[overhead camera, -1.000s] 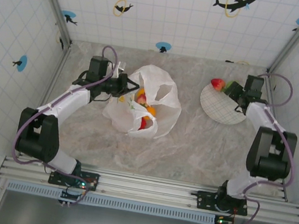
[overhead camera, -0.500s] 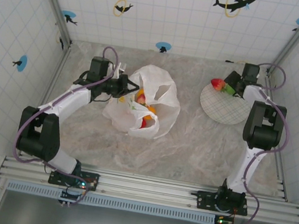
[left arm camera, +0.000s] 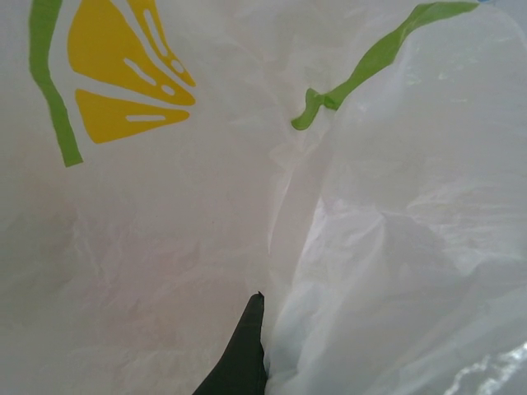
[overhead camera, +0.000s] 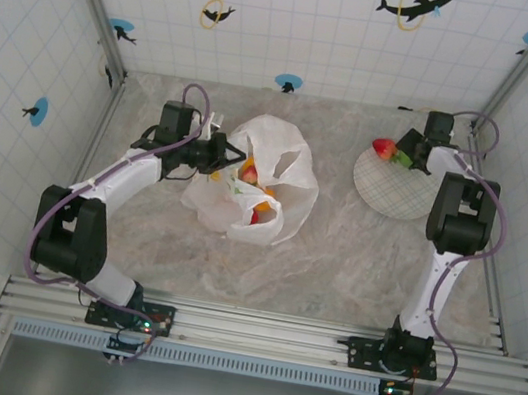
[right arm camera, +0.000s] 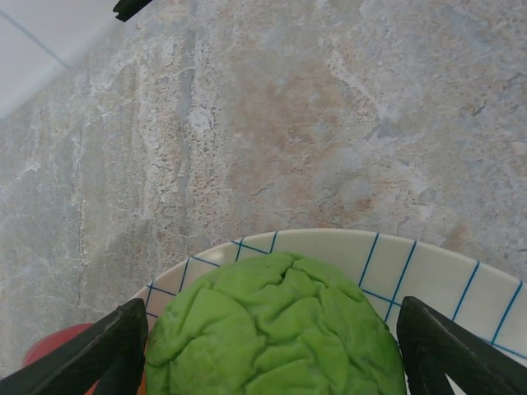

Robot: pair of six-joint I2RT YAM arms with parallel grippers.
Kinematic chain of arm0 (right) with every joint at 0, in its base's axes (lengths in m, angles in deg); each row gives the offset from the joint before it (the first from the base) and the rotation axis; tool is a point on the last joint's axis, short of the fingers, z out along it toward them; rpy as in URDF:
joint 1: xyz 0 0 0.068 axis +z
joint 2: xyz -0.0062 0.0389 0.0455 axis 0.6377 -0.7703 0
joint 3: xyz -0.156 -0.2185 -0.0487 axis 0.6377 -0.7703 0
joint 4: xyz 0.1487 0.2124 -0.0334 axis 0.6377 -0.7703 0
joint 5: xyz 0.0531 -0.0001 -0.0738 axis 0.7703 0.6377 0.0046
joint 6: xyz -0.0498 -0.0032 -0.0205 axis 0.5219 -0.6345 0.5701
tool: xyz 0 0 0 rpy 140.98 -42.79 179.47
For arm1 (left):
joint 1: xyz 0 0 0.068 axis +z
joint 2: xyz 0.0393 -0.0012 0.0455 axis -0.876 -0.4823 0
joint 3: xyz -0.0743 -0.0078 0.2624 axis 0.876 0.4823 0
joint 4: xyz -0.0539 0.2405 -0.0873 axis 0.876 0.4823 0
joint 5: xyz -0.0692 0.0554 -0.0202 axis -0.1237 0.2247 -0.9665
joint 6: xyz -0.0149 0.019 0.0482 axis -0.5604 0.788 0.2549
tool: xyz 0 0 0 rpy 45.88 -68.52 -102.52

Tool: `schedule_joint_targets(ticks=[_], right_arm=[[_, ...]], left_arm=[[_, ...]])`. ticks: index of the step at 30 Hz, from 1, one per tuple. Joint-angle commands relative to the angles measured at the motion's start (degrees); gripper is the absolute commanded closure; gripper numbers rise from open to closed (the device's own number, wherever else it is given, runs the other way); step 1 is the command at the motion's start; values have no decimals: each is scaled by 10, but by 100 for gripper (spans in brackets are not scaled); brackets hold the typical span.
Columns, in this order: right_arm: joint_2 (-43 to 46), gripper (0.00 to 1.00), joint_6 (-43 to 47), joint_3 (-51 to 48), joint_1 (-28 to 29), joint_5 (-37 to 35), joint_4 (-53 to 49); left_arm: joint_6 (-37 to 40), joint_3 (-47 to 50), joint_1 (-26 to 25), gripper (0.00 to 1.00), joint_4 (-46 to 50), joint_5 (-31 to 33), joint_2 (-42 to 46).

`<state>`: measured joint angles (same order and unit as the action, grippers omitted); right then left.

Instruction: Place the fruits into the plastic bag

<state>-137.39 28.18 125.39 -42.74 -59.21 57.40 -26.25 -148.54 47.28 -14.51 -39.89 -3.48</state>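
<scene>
Film from the bag (left arm camera: 165, 230) pressed close around my left pincer (overhead camera: 220, 157), white and crinkled. A yellow citrus slice (left arm camera: 123, 74) was printed up to the left of my fingertip and a green stem line (left arm camera: 370, 58) up to its right. That pincer was closed at the bag's left edge. From the wrist one dark finger (left arm camera: 243, 362) showed, and a fold of film rose straight from its tip, so I read it as pinched on the plastic. Just right of that pincer, inside the bag's mouth, lay an orange fruit (overhead camera: 249, 168). Farther from it, nearer my bases, were a second orange fruit (overhead camera: 265, 206) and a red fruit (overhead camera: 254, 217), close together. The bag rested on the marbled table (overhead camera: 335, 260), well apart from my right pincer (overhead camera: 401, 157).

Over on that side was the checked plate (overhead camera: 396, 194). The strawberry (overhead camera: 384, 148) sat at its far left rim, red body to the left of my right pincer and a separate green vegetable (right arm camera: 276, 329) toward it. That pincer was spread wide, clamped on nothing. From the wrist its two dark fingers (right arm camera: 82, 362) stood either side of the crumpled green vegetable, close beside it, though I could not tell whether the pads touched. Beyond the vegetable ran the plate's rim, then bare table.
</scene>
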Motion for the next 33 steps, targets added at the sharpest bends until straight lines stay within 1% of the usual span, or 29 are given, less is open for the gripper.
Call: schedule_joint_targets(ticks=[1, 6, 12, 15, 19, 23, 26, 28, 31, 33], right_arm=[[-2, 25, 4, 19, -6, 8, -17], [31, 32, 9, -13, -15, 20, -8], [116, 33, 17, -95, -25, 21, 20], [184, 34, 18, -160, -26, 26, 42], [304, 36, 9, -279, -20, 59, 96], [445, 36, 33, -391, 23, 107, 133], [549, 37, 48, -464, 68, 146, 149], [614, 37, 56, -502, 107, 172, 180], [677, 36, 72, -532, 176, 188, 180], [696, 36, 85, -538, 223, 195, 173]], left_arm=[[15, -4, -3, 100, 6, -2, -7], [17, -3, -4, 100, 4, -2, -4], [17, -2, -4, 100, 4, -5, -2], [16, 1, -3, 100, 2, -6, 2], [10, 2, -4, 100, -5, -8, 5], [10, 1, -3, 100, -1, -8, 7], [15, 6, -4, 100, 3, -9, 12], [18, 11, -4, 100, 2, -7, 14], [18, 11, -3, 100, 2, -10, 10], [17, 10, -3, 100, -1, -12, 9]])
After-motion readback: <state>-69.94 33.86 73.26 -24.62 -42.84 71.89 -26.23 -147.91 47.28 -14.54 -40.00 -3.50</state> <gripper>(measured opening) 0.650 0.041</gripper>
